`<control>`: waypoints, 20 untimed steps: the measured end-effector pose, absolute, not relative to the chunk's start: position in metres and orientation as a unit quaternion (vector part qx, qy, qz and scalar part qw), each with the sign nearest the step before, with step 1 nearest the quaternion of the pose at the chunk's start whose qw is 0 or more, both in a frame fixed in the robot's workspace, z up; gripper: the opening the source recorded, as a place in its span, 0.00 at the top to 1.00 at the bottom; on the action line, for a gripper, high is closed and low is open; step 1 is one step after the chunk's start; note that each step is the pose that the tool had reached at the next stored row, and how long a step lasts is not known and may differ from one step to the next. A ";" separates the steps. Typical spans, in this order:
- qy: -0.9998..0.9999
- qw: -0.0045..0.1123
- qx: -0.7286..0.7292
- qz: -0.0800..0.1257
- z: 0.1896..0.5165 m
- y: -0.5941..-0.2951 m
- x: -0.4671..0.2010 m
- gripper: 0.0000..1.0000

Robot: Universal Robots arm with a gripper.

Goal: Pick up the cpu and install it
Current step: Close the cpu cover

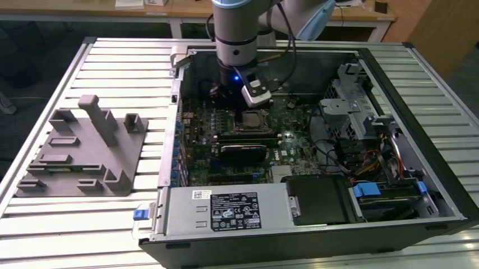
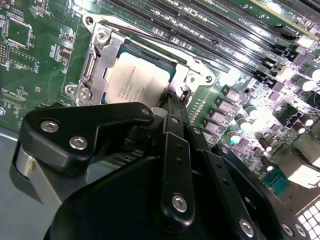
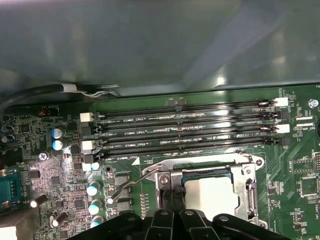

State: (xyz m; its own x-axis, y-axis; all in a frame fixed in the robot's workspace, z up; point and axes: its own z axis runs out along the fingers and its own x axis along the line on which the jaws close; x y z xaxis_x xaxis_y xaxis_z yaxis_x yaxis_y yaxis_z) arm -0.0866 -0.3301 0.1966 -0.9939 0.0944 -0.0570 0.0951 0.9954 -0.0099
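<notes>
Cpu (image 2: pixel 135 80) lay seated in the motherboard socket (image 2: pixel 97 62) inside the open computer case (image 1: pixel 299 246), gripper (image 2: pixel 172 97) hung low at the socket's edge, just beside the cpu, drawn closed, gripping nothing.

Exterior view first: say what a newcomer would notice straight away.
The open computer case in the middle, with the robot arm reaching down into it. The cpu sits in its socket on the green board, the pincer close by it. A grey fixture lies on the exterior view's left.
</notes>
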 end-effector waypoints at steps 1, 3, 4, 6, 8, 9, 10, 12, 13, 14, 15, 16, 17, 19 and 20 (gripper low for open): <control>0.998 0.028 0.047 -0.006 0.197 -0.330 -0.087 0.89; 0.998 0.028 0.047 -0.006 0.197 -0.330 -0.088 0.89; 0.998 0.028 0.047 -0.006 0.197 -0.330 -0.088 0.89; 0.998 0.028 0.047 -0.006 0.197 -0.330 -0.088 0.89; 0.998 0.028 0.047 -0.006 0.197 -0.330 -0.088 0.89; 0.998 0.028 0.047 -0.006 0.197 -0.330 -0.088 0.89; 0.998 0.028 0.048 -0.006 0.197 -0.330 -0.088 0.89; 0.998 0.028 0.048 -0.006 0.198 -0.330 -0.088 0.89; 0.998 0.028 0.048 -0.006 0.198 -0.330 -0.088 0.89; 0.998 0.028 0.048 -0.007 0.199 -0.330 -0.088 0.89; 0.998 0.028 0.048 -0.006 0.199 -0.330 -0.088 0.89; 0.998 0.028 0.048 -0.006 0.200 -0.330 -0.088 0.89; 0.998 0.028 0.048 -0.007 0.201 -0.330 -0.088 0.89; 0.998 0.028 0.047 -0.007 0.203 -0.330 -0.088 0.89; 0.998 0.028 0.047 -0.007 0.204 -0.330 -0.088 0.89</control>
